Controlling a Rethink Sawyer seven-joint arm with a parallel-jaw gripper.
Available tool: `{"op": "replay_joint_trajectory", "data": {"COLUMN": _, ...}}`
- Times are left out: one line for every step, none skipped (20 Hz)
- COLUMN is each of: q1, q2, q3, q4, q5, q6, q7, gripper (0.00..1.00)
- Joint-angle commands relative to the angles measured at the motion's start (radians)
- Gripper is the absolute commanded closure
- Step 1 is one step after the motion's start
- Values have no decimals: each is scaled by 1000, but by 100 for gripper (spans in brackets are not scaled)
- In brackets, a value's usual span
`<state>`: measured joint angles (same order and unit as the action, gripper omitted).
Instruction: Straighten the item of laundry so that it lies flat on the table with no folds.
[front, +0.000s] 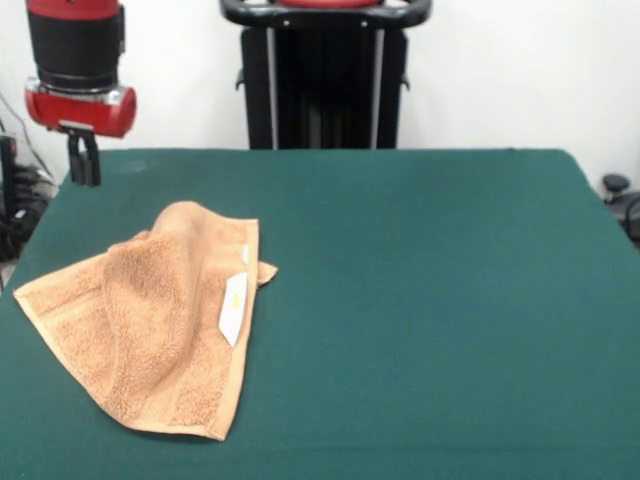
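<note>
We see the orange-tan hand towel (150, 320) lying on the dark green counter (430, 300) in the picture's lower left, toward eight o'clock from the counter's middle, with nothing holding it. It is not flat: one side is doubled over onto the rest, so a raised ridge runs along its middle and the white label (234, 308) shows on the turned-over edge at the towel's three o'clock side. A single-layer corner sticks out at nine o'clock, near the counter's left edge. The gripper (84, 160) hangs at the picture's upper left, by the far left corner of the counter, well apart from the cloth; its dark jaws look drawn together and empty, though the gap between them is too small for us to be sure. The relation that matters is this: the towel lies toward five o'clock from the jaws, and its raised ridge runs from roughly one o'clock down to seven o'clock, across that approach. We judge the straightening not yet done; the next move would call for reaching the folded edge by the label and drawing it outward toward three o'clock.
</note>
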<state>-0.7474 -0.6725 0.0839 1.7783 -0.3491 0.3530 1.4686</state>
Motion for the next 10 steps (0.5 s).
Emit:
{"op": "replay_joint_trajectory", "data": {"q1": 92, "q2": 28, "q3": 76, "q4": 37, "q5": -14, "q6": -63, "q7": 122, "gripper": 100}}
{"op": "replay_joint_trajectory", "data": {"q1": 99, "q2": 30, "q3": 73, "q4": 39, "q5": -10, "q6": -65, "q7": 128, "gripper": 100}}
{"op": "replay_joint_trajectory", "data": {"q1": 109, "q2": 32, "q3": 67, "q4": 38, "q5": -8, "q6": -70, "q7": 137, "gripper": 100}}
{"op": "replay_joint_trajectory", "data": {"q1": 115, "q2": 39, "q3": 63, "q4": 38, "q5": -7, "q6": -78, "q7": 142, "gripper": 100}}
{"op": "replay_joint_trajectory", "data": {"q1": 120, "q2": 45, "q3": 61, "q4": 38, "q5": -5, "q6": -84, "q7": 146, "gripper": 100}}
{"op": "replay_joint_trajectory", "data": {"q1": 130, "q2": 50, "q3": 57, "q4": 36, "q5": 0, "q6": -88, "q7": 154, "gripper": 100}}
{"op": "replay_joint_trajectory", "data": {"q1": 138, "q2": 55, "q3": 53, "q4": 37, "q5": 4, "q6": -93, "q7": 162, "gripper": 100}}
{"op": "replay_joint_trajectory", "data": {"q1": 146, "q2": 59, "q3": 51, "q4": 38, "q5": 8, "q6": -97, "q7": 169, "gripper": 100}}
{"op": "replay_joint_trajectory", "data": {"q1": 156, "q2": 62, "q3": 47, "q4": 40, "q5": 13, "q6": -103, "q7": 177, "gripper": 100}}
{"op": "replay_joint_trajectory", "data": {"q1": 164, "q2": 65, "q3": 45, "q4": 42, "q5": 18, "q6": -109, "q7": 186, "gripper": 100}}
